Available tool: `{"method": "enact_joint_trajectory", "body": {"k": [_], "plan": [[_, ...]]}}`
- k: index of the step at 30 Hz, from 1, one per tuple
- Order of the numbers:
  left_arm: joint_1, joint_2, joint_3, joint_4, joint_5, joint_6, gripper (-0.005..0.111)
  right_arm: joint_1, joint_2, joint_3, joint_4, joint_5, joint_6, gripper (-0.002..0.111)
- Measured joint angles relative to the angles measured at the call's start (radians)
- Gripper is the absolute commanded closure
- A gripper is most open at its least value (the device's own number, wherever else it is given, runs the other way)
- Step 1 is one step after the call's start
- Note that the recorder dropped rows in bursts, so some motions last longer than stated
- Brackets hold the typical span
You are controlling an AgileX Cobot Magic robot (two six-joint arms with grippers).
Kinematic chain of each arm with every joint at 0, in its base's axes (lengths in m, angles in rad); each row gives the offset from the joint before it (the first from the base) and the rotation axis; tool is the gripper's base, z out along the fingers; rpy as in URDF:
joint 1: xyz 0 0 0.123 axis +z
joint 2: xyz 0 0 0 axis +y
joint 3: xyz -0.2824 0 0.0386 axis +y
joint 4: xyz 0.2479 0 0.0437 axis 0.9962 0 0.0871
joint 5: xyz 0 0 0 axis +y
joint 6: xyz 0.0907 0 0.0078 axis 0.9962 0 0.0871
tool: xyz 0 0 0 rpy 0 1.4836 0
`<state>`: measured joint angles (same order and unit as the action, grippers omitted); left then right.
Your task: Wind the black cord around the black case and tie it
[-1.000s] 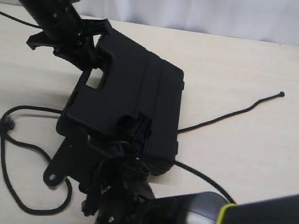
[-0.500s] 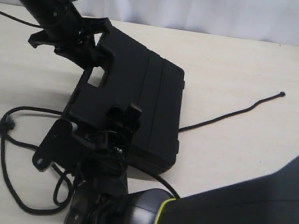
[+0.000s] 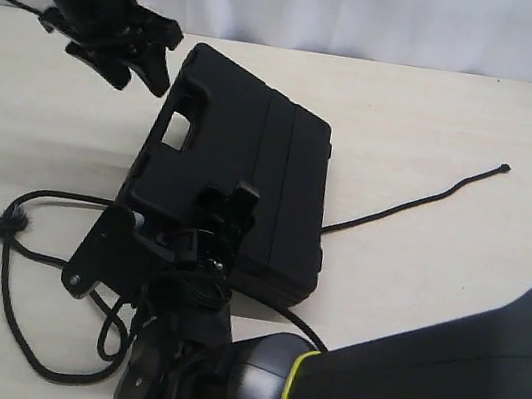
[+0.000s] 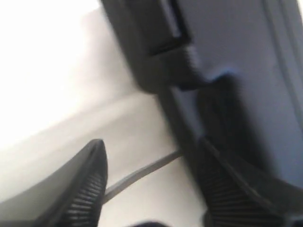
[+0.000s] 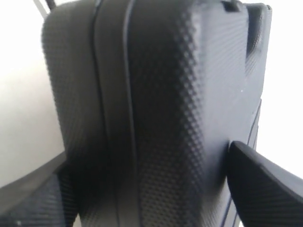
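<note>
The black case (image 3: 252, 157) lies tilted mid-table, with its handle slot toward the far left. My right gripper (image 3: 174, 234) clamps its near edge, one finger on the lid and one underneath. In the right wrist view the textured case edge (image 5: 156, 94) fills the gap of the right gripper (image 5: 147, 194). My left gripper (image 3: 142, 74) hangs open just off the handle corner, touching nothing. In the left wrist view the left gripper (image 4: 149, 182) holds nothing and the case (image 4: 236, 56) is beside it. The black cord (image 3: 407, 207) runs under the case and loops at the left, by its knot (image 3: 8, 217).
The cord's free end (image 3: 501, 168) lies on bare table at the right. Cord loops (image 3: 29, 354) spread near the front left edge. A thin line (image 4: 142, 172) crosses the table between the left fingers; I cannot tell whether it is the cord. The right arm's body (image 3: 399, 383) blocks the front right.
My left gripper has let go of the case's handle end and pulled up and back to the left. My right gripper shifted a little toward the far side and stays clamped on the near edge.
</note>
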<state>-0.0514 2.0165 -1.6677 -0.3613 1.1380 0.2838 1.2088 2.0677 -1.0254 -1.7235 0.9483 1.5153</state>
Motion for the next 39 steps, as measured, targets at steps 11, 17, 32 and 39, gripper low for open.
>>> {"method": "enact_joint_trajectory", "body": {"k": [11, 17, 32, 39], "plan": [[0.005, -0.056, -0.069, 0.361, 0.076, 0.096, 0.053, -0.005, -0.103, 0.116, -0.027, 0.004, 0.161, 0.104], [0.005, -0.225, 0.096, 0.326, -0.011, 0.179, 0.053, -0.032, -0.114, 0.128, -0.041, 0.004, 0.224, 0.104], [0.005, -0.703, 0.568, 0.106, -0.344, 0.607, 0.053, -0.038, -0.116, 0.129, -0.045, 0.002, 0.246, 0.104], [0.005, -0.672, 0.573, 0.102, -0.281, 0.66, 0.053, -0.038, -0.116, 0.129, -0.045, 0.004, 0.249, 0.104]]}}
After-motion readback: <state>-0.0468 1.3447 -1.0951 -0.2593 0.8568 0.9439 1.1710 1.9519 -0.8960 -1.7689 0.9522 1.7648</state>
